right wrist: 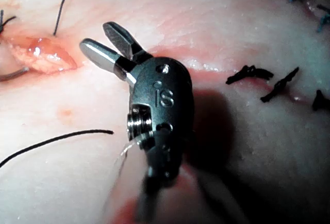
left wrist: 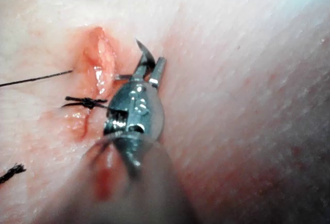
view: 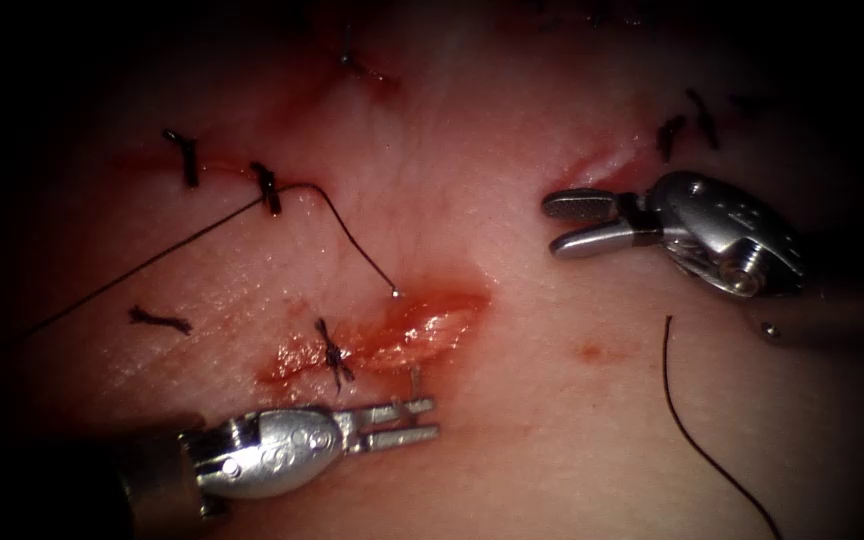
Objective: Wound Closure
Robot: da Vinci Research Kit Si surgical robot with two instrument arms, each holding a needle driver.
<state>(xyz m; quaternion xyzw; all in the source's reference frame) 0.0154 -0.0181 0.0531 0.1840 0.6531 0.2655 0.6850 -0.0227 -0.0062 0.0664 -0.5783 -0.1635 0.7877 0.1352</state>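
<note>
The left pincer [view: 417, 420] lies just below the open cut [view: 422, 330], its jaws slightly parted around the needle [view: 415, 380], whose short bright tip rises between them toward the cut's lower edge; from the left wrist view the dark pointed tip [left wrist: 144, 54] pokes past the jaws, though how firmly it is held is hard to judge. The right pincer [view: 577, 222] hovers well to the right of the cut, jaws apart, holding nothing. Thread [view: 352, 235] runs from the far left over a finished stitch [view: 268, 188] down to the cut's upper edge. The needle looks stiff, thin and slippery, best taken on its body rather than its tip; the tissue [view: 512, 400] looks soft and easily torn.
</note>
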